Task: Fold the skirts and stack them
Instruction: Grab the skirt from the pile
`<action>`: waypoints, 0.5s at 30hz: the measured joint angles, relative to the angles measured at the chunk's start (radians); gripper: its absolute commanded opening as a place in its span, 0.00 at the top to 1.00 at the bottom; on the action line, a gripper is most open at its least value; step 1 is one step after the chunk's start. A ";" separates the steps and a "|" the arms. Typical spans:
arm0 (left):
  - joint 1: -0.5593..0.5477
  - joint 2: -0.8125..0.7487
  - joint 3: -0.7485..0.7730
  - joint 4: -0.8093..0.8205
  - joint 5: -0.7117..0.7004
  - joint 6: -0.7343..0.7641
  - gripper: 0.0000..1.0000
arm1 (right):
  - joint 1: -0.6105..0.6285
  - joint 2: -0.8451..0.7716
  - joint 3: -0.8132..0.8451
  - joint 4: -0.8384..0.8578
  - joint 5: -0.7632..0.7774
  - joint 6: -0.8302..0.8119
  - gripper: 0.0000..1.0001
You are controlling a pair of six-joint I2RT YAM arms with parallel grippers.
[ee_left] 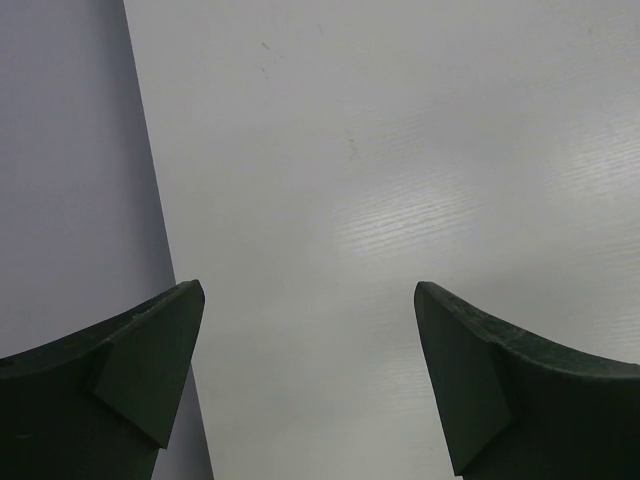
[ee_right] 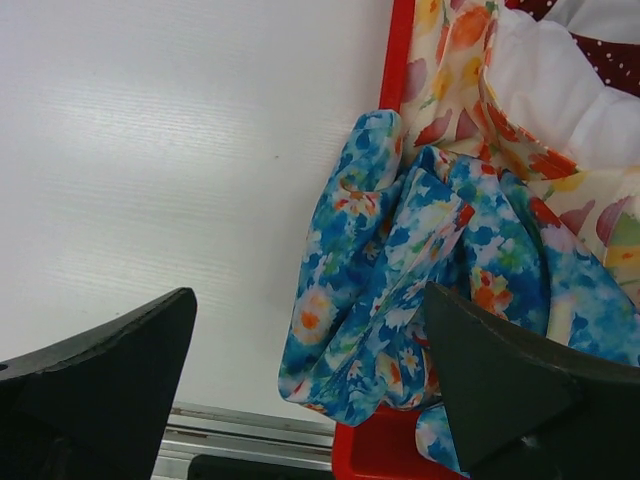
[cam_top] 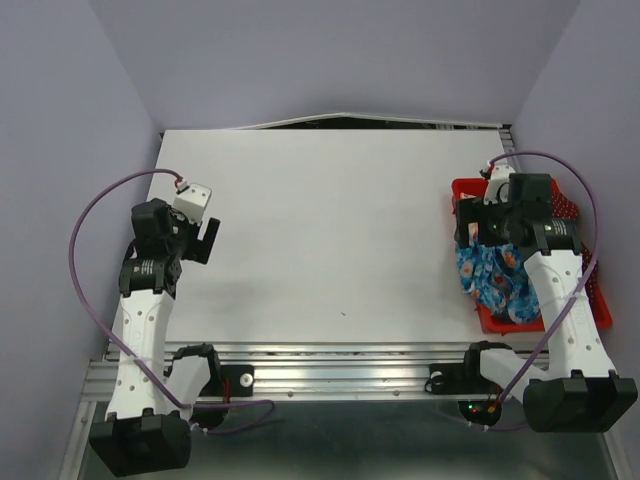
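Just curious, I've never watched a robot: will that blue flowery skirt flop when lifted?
Probably floppy: the blue skirt lies crumpled in soft folds, spilling over the rim of the red tray. Likely light, being thin cloth. Lifting may tug the cream skirt beside it.

Bright, even light; table (ee_left: 400, 210) glare, perhaps.

The left arm (cam_top: 140, 330) and right arm (cam_top: 565, 310): white shells, black joints, purple cables (cam_top: 90, 215) (left tool (ee_left: 308, 300): dark wedge-shaped fingers (ee_left: 150, 370)).
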 measured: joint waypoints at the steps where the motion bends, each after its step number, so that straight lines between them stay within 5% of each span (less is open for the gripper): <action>1: 0.000 0.002 0.010 0.000 -0.002 0.000 0.01 | 0.000 0.001 0.000 -0.002 0.011 0.005 0.00; 15: 0.000 0.035 0.050 0.002 -0.012 -0.042 0.01 | -0.013 0.041 -0.037 0.010 0.239 0.144 0.02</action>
